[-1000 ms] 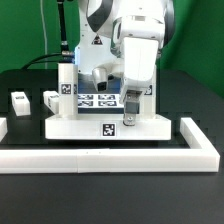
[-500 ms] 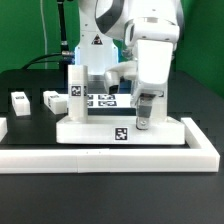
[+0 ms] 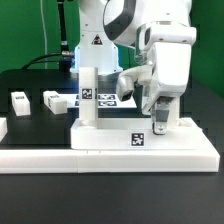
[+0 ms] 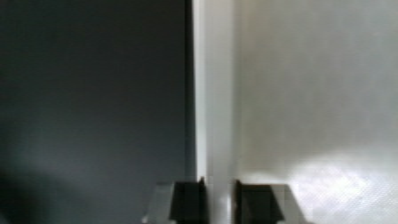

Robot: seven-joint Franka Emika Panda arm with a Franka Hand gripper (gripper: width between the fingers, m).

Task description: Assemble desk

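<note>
Pinching the tabletop's (image 3: 110, 137) raised rim, the hand (image 3: 160, 124) is almost fully closed on it; the tabletop lies against the L-shaped rail (image 3: 40, 158), probably for bracing; 2 legs stand upright.

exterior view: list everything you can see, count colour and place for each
tabletop: 1, white, tag on its front face, on the table inside the rail's corner
upright legs: 2, white, the left one with a tag, standing one at each end of the tabletop
loose legs: 2, white, lying on the table at the exterior view's left, the other beside the first
rail: 1, white, L-shaped, along the front and the exterior view's right
marker board: 1, white with black tags, flat behind the tabletop
table: 1, black
arm: 1, white, above the tabletop's right part
tool: 1, dark fingers, shut on what looks like the tabletop's rim
</note>
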